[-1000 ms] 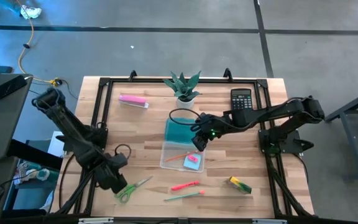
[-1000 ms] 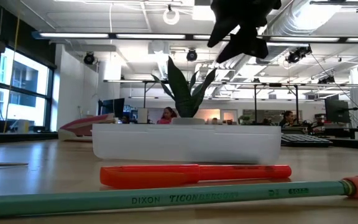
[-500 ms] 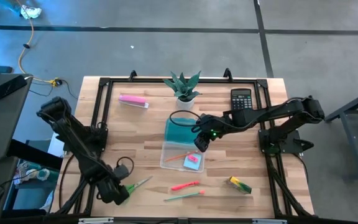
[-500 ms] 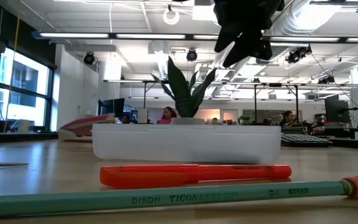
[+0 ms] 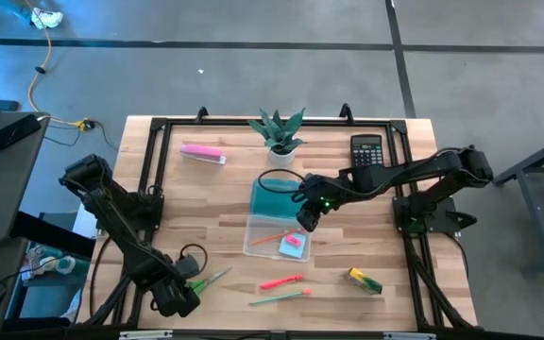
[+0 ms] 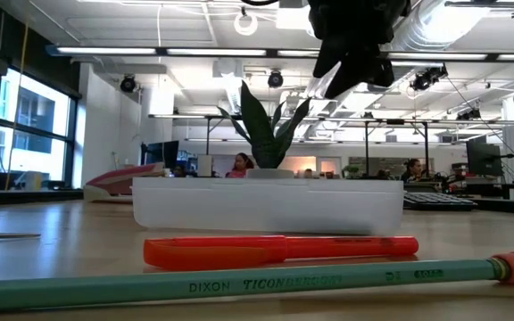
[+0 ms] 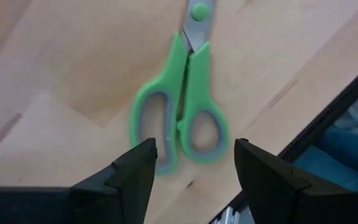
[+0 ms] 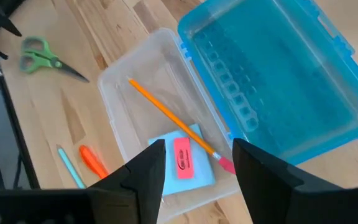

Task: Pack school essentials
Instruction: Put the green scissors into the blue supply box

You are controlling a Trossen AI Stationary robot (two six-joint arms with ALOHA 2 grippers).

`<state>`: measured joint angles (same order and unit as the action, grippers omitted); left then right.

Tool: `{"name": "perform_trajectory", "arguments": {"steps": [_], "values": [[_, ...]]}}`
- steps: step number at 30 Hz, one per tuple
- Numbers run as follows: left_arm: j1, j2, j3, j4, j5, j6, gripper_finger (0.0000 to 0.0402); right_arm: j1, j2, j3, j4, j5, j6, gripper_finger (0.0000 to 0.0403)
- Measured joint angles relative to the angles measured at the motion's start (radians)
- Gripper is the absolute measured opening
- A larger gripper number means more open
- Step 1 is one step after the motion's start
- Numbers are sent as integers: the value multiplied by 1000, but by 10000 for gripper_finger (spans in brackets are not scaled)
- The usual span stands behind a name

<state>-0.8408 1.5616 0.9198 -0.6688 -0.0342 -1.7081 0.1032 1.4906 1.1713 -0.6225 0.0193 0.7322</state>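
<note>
The left gripper [image 7: 193,163] hangs low at the table's near-left corner with its dark, angular fingers spread apart and gripping nothing, their tips just short of the looped plastic handles of the green-handled scissors [image 7: 182,111], which lie flat and closed on the pale wood-plank table [image 5: 206,198], steel blades pointing away from the gripper. The right gripper [image 8: 196,163] hovers over the middle of the table, above the clear box [image 8: 143,81], its fingers likewise parted and empty. Inside that shallow, translucent rectangular box a slim orange pencil [image 8: 164,112] lies diagonally across a light-blue square note pad [image 8: 194,173], on which rests a small flat pink eraser [image 8: 182,158]. The box's glossy blue lid [image 8: 278,81] lies open beside it, ribbed along the hinge edge. Nearer the table's front edge lie the pink-red pen [image 6: 279,250] and, parallel to it, a green pen [image 6: 239,282] that looks more like a hexagonal pencil with a pink tip. The yellow-green block [image 5: 364,280] sits off to the right, its shape hard to make out.
</note>
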Motion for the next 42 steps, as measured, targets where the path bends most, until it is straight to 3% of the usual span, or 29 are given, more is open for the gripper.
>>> {"name": "perform_trajectory", "arguments": {"steps": [17,30,42], "values": [[-6,96,56,-20,-35,-55,203,4,0,0,-35,8,-45,177],[-20,132,55,-31,0,-70,158,4,0,0,-41,10,-61,177],[-32,194,55,-22,37,-61,147,4,0,0,-41,10,-63,177]]}}
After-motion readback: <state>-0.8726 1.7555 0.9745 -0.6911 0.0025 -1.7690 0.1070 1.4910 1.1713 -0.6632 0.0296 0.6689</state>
